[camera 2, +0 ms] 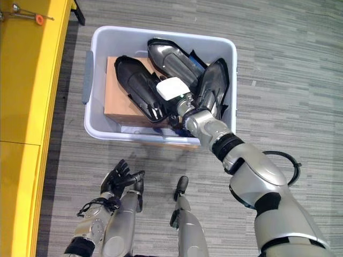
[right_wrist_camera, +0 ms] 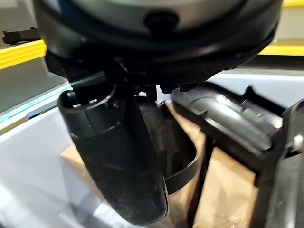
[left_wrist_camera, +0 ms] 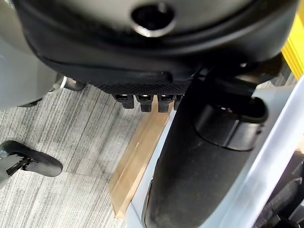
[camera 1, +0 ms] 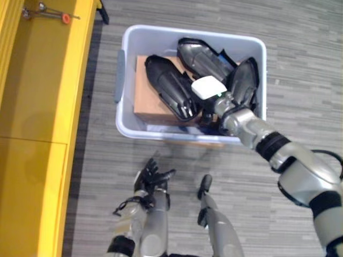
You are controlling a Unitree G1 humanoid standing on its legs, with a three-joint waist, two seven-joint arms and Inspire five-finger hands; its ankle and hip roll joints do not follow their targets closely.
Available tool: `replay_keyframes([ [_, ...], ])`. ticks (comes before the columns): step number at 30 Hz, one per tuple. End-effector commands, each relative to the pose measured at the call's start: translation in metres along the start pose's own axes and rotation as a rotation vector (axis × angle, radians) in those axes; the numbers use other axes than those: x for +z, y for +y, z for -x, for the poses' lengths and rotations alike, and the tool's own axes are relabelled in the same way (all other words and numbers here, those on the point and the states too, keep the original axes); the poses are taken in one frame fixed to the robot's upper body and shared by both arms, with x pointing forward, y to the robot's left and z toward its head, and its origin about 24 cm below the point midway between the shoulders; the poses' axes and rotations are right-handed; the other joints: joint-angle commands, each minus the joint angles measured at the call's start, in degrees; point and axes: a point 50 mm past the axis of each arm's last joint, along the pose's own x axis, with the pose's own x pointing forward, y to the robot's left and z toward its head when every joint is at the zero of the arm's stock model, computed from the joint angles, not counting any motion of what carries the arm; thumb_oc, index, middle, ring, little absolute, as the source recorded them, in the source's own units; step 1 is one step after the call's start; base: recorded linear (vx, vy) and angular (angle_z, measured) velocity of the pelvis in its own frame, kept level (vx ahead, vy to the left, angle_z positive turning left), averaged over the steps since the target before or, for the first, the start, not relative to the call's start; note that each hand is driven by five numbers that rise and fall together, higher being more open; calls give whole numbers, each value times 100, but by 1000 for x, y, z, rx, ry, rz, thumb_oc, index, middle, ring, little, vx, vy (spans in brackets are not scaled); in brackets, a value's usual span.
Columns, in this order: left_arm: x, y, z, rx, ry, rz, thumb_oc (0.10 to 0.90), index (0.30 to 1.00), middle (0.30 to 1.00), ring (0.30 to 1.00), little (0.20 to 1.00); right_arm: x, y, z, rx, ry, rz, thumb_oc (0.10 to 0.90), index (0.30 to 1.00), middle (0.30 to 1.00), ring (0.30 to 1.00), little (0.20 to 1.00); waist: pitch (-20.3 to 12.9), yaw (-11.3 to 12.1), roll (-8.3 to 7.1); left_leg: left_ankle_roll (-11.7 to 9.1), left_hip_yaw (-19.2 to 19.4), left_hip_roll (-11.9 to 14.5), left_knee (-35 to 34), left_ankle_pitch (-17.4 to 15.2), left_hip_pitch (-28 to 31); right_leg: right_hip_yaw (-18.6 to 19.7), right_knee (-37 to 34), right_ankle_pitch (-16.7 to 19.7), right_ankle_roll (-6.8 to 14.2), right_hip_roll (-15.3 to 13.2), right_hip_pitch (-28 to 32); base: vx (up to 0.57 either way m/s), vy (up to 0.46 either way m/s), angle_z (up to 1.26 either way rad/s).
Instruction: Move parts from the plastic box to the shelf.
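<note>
On my far left runs the yellow shelf (camera 1: 37, 107), its edge well apart from my left hand (camera 1: 153, 179), whose fingers are relaxed wide over bare floor (camera 1: 300, 64), the plastic box (camera 1: 128, 128) rim just beyond them. My right hand (camera 1: 211, 93) reaches inside the box among three black parts (camera 1: 169, 85) on one cardboard piece (camera 1: 147, 99); its fingers are spread wide.

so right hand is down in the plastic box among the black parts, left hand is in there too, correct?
Not quite. The right hand is down in the plastic box among the black parts, but the left hand is not in it: the left eye view shows it outside the box, over the grey floor on its near side, fingers spread.
</note>
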Motion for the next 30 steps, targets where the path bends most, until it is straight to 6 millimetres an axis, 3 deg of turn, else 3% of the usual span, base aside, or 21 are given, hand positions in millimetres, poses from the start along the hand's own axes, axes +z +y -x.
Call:
replay_keyframes([
  [1, 14, -10, 9, -52, -115, 31, 900, 1000, 1000, 1000, 1000, 7, -74, -9, -231, -67, 119, 900, 1000, 1000, 1000, 1000, -133, 143, 152, -700, -343, 425, -1617, 1334, 646, 177, 593, -694, 44, -551, 763, 3, 32, -1],
  [12, 13, -11, 8, -51, -109, 45, 900, 1000, 1000, 1000, 1000, 1, -54, -8, -170, -38, 113, 900, 1000, 1000, 1000, 1000, -133, 136, 167, -794, -357, 400, -1405, 1315, 380, 198, 648, -669, 21, -632, 610, 3, 10, 0],
  [23, 10, -11, 10, -49, -102, 54, 900, 1000, 1000, 1000, 1000, -39, -51, 1, -136, 88, 185, 900, 1000, 1000, 1000, 1000, -133, 105, 234, -839, -423, 388, -1071, 1280, -128, 198, 809, -635, 9, -661, 216, 0, 0, 0],
  [30, 12, -14, 10, -54, -116, 68, 900, 1000, 1000, 1000, 1000, -52, -53, 3, -133, 142, 194, 900, 1000, 1000, 1000, 1000, -133, 129, 284, -837, -506, 391, -831, 1259, -572, 171, 908, -609, 3, -663, -95, 5, 3, 2],
])
